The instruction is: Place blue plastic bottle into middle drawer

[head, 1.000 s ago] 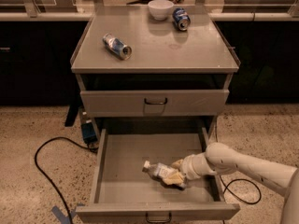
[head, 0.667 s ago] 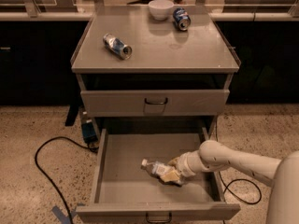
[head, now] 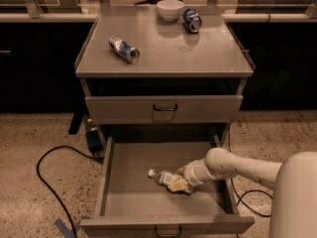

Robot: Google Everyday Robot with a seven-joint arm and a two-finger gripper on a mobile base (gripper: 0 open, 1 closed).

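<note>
Dim, warm-toned scene. Light from above: pale sheen on desk [head: 198, 53]; 2 cans [head: 124, 48] and bowl [head: 170, 9] cast short, soft shadows. Recess under desk top near black. Middle drawer [head: 133, 195] evenly lit inside; tool [head: 181, 182] there, against blue plastic bottle [head: 161, 176], murky shadow beneath.

Likely a lab: grey metal cabinet [head: 168, 51], speckled floor [head: 44, 128]; hand [head: 179, 184] in drawer [head: 136, 162].

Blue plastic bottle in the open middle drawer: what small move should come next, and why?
Probably leave the blue plastic bottle there and draw the gripper up and back. The bottle already lies on its side on the floor of the middle drawer, gripper at its base end, so placing looks done.
</note>
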